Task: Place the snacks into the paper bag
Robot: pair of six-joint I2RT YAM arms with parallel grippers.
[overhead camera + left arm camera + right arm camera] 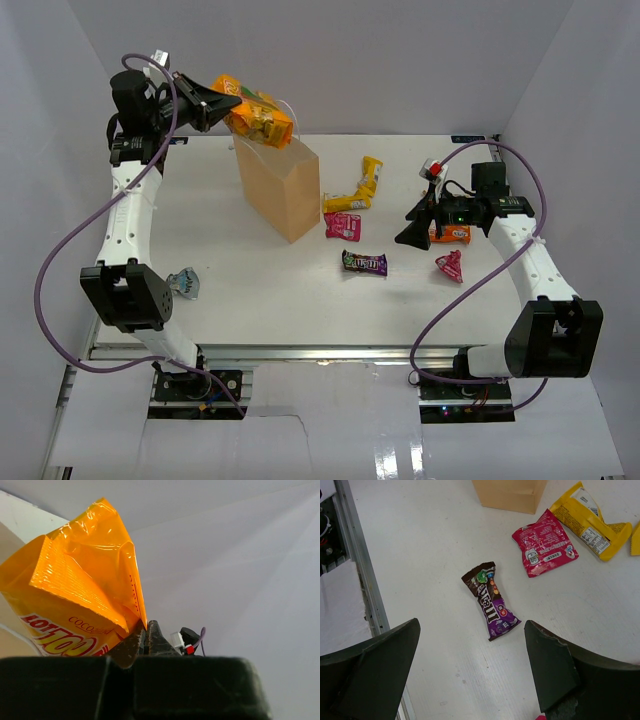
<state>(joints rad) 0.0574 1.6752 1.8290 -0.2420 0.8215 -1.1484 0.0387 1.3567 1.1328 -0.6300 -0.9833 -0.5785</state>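
Observation:
The tan paper bag (285, 190) stands upright at the back middle of the table. My left gripper (222, 108) is shut on an orange snack packet (258, 118) and holds it in the air just above the bag's open top. In the left wrist view the packet (75, 590) is pinched at one corner between my gripper (145, 631). My right gripper (410, 226) is open and empty above the table. In the right wrist view my right gripper (471, 626) hovers near a dark brown candy packet (492, 607), which also shows in the top view (364, 262).
Two yellow packets (365, 185) and a pink packet (343, 225) lie right of the bag. An orange packet (450, 235) and a small pink packet (450, 266) lie by the right arm. A small bluish thing (185, 283) lies near the left arm. The bag's base (510, 492) shows in the right wrist view.

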